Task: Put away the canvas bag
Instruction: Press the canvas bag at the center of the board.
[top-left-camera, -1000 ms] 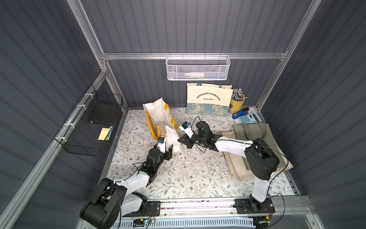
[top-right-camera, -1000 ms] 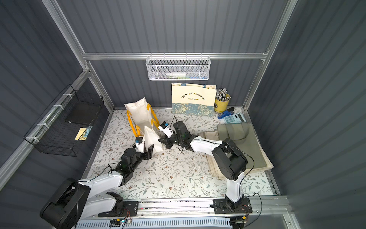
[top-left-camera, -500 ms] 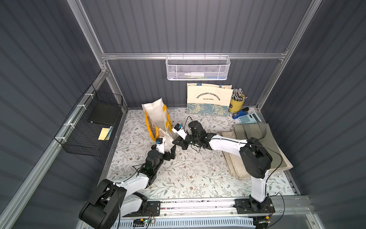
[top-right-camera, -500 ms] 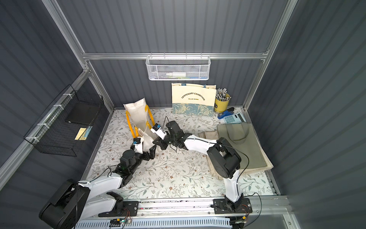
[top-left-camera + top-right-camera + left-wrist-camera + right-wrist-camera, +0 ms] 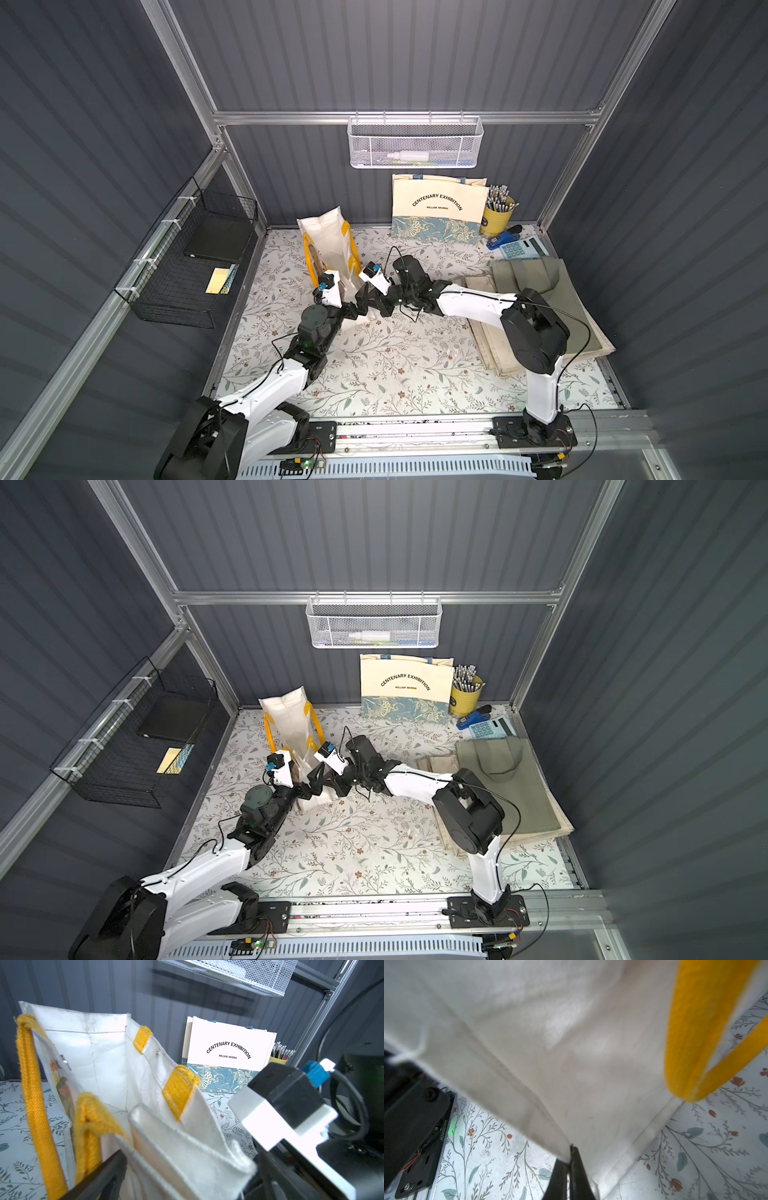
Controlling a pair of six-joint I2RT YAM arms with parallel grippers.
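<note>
The white canvas bag (image 5: 187,1147) is an upright tote with yellow handles (image 5: 328,243) (image 5: 291,717), its near side folded. My right gripper (image 5: 569,1159) is shut on the canvas bag's (image 5: 529,1043) edge, seen in both top views at its near right corner. My left gripper (image 5: 187,1178) is open, its dark fingers (image 5: 108,1172) standing on either side of the folded cloth without pinching it. From above, the left gripper (image 5: 352,311) sits at the tote's near corner. A strip of the canvas (image 5: 362,318) shows below both grippers.
A printed "Centenary Exhibition" bag (image 5: 438,208) leans on the back wall beside a yellow pencil cup (image 5: 496,216), blue stapler (image 5: 503,240) and calculator (image 5: 521,248). Folded olive and beige bags (image 5: 540,299) lie at right. A black wire basket (image 5: 199,257) hangs left, a white mesh basket (image 5: 415,141) behind.
My left gripper has opened wide. The right arm has moved the canvas bag's edge a little leftward, and the two grippers now stand close together.
</note>
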